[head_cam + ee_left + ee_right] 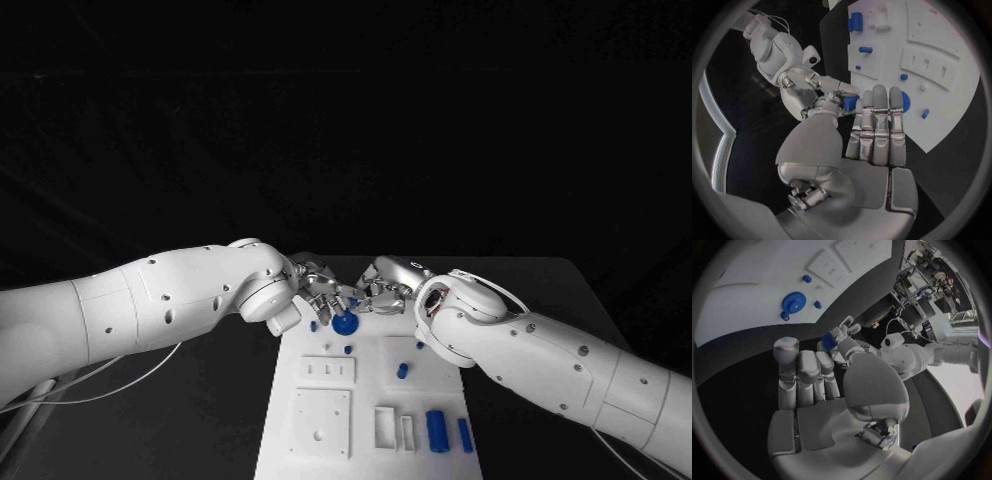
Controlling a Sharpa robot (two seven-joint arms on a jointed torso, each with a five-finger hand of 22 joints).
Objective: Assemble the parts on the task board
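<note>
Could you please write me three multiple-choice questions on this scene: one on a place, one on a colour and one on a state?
1. Where do the left robot hand and right robot hand meet?
A. the task board's near end
B. its far end
C. off the table
2. The gear is:
A. red
B. blue
C. green
3. The gear:
A. lies flat on the board
B. stands on edge
C. hangs from a finger

Answers: B, both meet at the far end; B, it is plainly blue; A, its face lies on the board.
</note>
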